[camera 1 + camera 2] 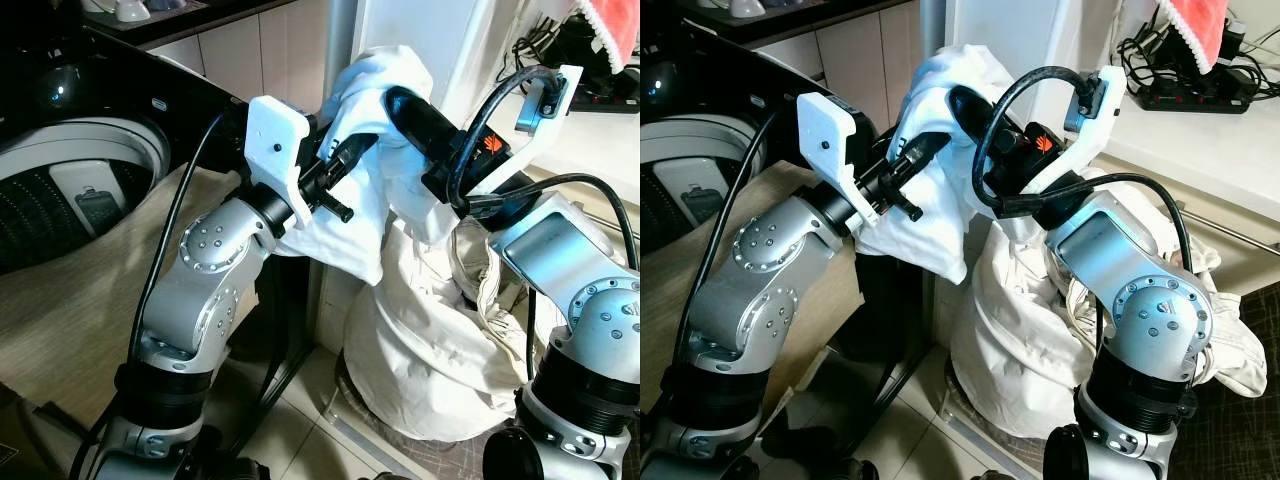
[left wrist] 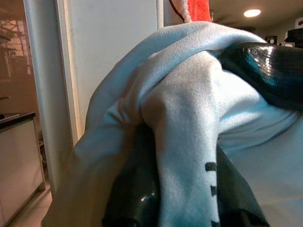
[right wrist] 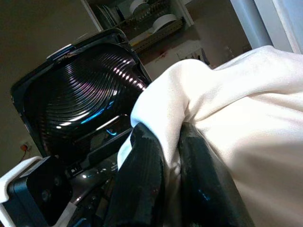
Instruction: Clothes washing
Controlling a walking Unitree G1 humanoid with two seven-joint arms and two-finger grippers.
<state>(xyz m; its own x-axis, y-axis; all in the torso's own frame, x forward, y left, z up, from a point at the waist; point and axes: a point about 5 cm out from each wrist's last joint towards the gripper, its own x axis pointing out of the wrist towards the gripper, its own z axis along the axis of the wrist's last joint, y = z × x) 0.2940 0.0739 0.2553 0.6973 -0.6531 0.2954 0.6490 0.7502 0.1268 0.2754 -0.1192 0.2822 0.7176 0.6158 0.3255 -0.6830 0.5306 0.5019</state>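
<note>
Gripping a soft, crumpled white garment (image 1: 375, 150) between them, left gripper (image 1: 350, 150) and right gripper (image 2: 258, 66) are both clamping folds above a slumped cloth laundry bag (image 1: 430, 340)

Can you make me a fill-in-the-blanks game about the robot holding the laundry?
1. Both grippers, the left gripper and the right gripper, pinch a ____ garment.
2. The washing machine has its lid ____.
3. Below the garment stands a cream laundry ____.
4. The cloth hanging at the top right is ____.

Missing words: white; open; bag; red
</note>
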